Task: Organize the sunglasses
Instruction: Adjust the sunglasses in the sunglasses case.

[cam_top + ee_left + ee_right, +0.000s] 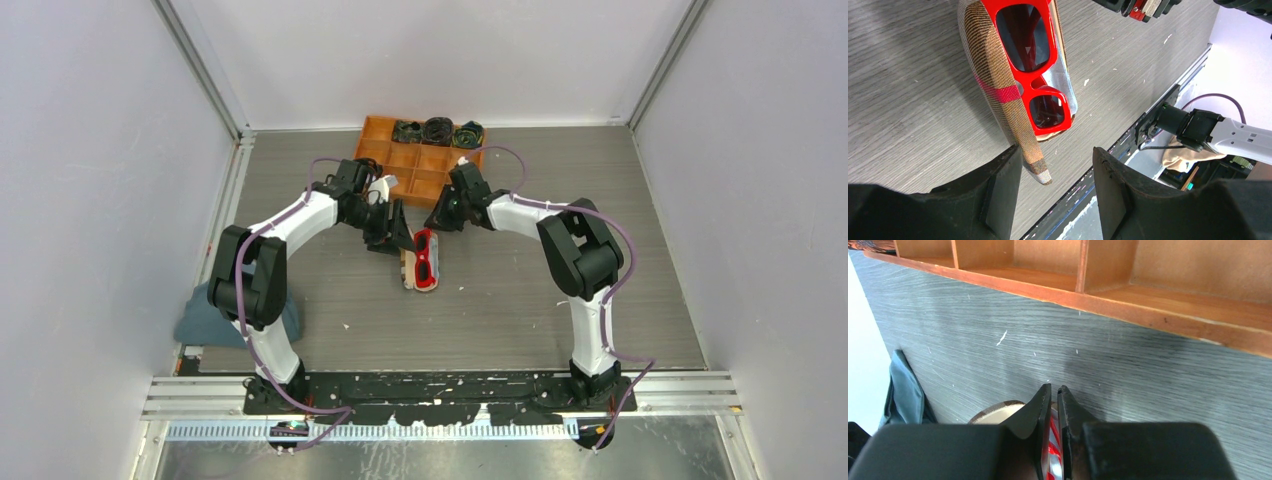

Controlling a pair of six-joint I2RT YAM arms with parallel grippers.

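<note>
1. Black right gripper (pixel 1054 390) pinches a thin red arm of the sunglasses (pixel 1029 84), jaws nearly touching.
2. Left gripper (pixel 1058 157) hangs spread and empty, just beyond one end of the plaid case (pixel 990 60).
3. Sunglasses lie lenses up on the plaid case, mid-way across the table (pixel 908 100), near the orange tray (pixel 1158 315).

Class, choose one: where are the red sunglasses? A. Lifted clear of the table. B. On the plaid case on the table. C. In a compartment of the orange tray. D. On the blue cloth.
B: the sunglasses lie lenses up on the plaid case, well short of the orange tray.
</note>
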